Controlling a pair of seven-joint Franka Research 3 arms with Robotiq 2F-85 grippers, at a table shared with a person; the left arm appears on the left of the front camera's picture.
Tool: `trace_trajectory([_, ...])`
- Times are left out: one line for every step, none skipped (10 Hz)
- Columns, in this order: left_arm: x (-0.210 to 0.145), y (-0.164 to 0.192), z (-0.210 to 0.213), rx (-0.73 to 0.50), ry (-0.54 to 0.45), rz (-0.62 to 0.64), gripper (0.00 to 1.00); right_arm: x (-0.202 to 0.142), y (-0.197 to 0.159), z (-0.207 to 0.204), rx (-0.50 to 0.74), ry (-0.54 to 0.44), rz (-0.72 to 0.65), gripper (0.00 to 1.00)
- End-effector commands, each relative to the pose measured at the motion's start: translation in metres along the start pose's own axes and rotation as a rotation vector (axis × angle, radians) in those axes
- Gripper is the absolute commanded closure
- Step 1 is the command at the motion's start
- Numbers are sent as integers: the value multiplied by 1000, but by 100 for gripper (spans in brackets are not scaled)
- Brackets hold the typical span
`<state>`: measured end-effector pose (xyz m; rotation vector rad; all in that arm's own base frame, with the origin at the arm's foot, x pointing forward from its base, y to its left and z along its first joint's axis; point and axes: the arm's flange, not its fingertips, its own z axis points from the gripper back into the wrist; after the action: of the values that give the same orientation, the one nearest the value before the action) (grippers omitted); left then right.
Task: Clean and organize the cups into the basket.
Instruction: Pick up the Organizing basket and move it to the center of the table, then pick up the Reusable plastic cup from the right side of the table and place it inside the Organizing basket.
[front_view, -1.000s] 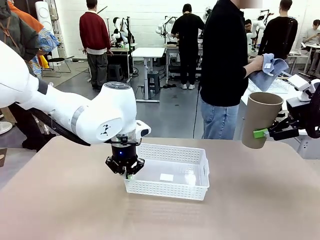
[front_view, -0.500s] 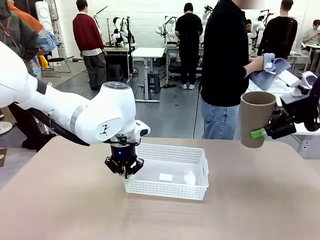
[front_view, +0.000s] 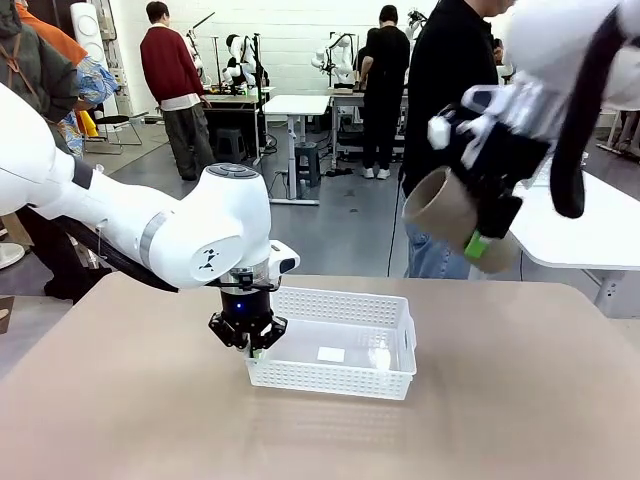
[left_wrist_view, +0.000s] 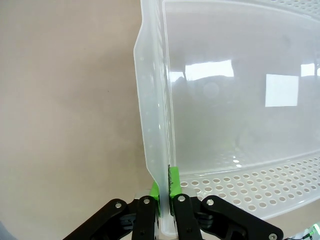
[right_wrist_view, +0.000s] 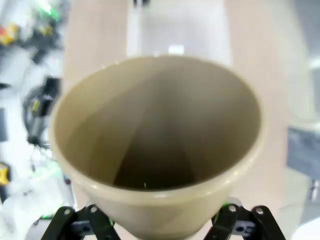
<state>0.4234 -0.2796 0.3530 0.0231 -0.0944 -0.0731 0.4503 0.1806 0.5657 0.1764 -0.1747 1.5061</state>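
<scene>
Two grips are at work.

Front view: the left gripper (front_view: 248, 338) points straight down from a bent wrist. Its fingers are pressed together on the left short wall of the white basket (front_view: 345, 378), which sits flat on the table (front_view: 120, 420) with no cup in it. The right gripper (front_view: 478, 240), high over the table's far right and blurred, pinches a tan cup (front_view: 438, 207) by its side. The cup is tilted, mouth toward the left. Held this high and slanted, it could slip from the fingers or clip the basket's rim on the way down. Such a knock could twist the basket out of its thin pinch.

Left wrist view: green pads (left_wrist_view: 173, 181) clamp the thin wall from both sides near a corner, so a sideways pull may flex or tip it.

Right wrist view: the cup's open mouth faces the camera, the fingers spread wide around its body, and the pale basket is a blur beyond.
</scene>
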Motion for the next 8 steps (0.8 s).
trace_trajectory([-3,3,0,3,-7,-13,100,38,-20,-29,144,168,-11,18])
trace_trajectory([-3,3,0,3,-7,-13,100,53,-23,-44,160,202,7,18])
trace_trajectory([-3,3,0,3,-7,-13,100,65,-27,-59,174,214,32,18])
trace_trajectory([-3,3,0,3,-7,-13,100,73,-29,-74,190,215,53,18])
trace_trajectory([-3,3,0,3,-7,-13,100,77,-30,-87,205,217,69,18])
trace_trajectory([-3,3,0,3,-7,-13,100,76,-31,-91,195,196,82,18])
trace_trajectory([-3,3,0,3,-7,-13,100,68,-29,-89,144,149,116,18])
trace_trajectory([-3,3,0,3,-7,-13,100,78,-26,-99,206,198,56,18])
